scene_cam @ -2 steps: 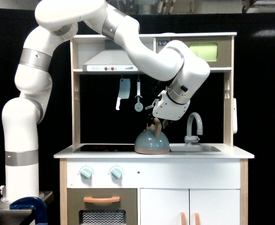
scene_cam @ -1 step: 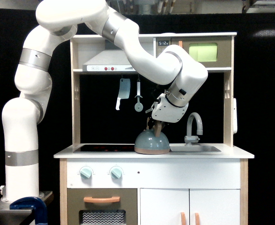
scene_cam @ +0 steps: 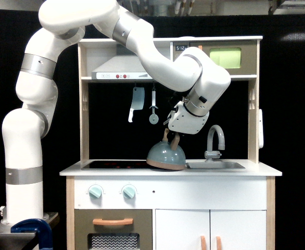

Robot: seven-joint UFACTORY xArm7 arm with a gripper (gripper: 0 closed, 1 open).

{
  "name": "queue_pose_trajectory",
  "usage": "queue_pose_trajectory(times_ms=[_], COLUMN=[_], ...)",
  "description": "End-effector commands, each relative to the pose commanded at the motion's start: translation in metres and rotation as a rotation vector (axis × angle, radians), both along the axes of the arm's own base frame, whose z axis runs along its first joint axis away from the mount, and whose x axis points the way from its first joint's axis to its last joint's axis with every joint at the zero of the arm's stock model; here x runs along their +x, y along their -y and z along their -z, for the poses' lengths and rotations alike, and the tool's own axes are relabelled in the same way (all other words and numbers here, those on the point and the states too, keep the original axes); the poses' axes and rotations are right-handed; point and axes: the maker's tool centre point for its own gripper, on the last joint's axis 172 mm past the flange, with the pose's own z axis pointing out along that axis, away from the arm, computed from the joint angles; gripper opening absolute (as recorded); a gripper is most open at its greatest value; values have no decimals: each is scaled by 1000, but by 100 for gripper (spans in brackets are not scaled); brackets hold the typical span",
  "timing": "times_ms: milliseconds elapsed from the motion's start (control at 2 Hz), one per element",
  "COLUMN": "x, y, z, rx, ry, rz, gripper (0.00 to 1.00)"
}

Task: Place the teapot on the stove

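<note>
While my gripper (scene_cam: 169, 136) sits closed on the tan arched handle, one teapot (scene_cam: 166, 155) hangs tilted at the stove's (scene_cam: 116, 164) right edge beside the sink (scene_cam: 215, 165), its left side seemingly lifted, base near the counter. I judge it a light, rigid, smooth-domed toy, best taken by that handle, since the dome would slip. Count: one teapot, one stove, one sink, one faucet (scene_cam: 215, 140), two knobs (scene_cam: 95, 191).

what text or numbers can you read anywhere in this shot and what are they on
"5:12", roughly; the last digit is blurred: on the small clock display at the top of the play kitchen, beside the green microwave window.
No other readable text; the arm, teapot and knobs show none.
</note>
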Motion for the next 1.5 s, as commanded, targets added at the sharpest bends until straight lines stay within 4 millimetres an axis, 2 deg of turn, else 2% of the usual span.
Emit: queue_pose_trajectory(times_ms=[500, 1000, 1500], x=[-78, -163, -206], y=[-4, -24, -66], z=[-22, -17, -5], rx=[0, 0, 0], ry=[0, 0, 0], rz=[0, 0, 0], gripper=[0, 0, 0])
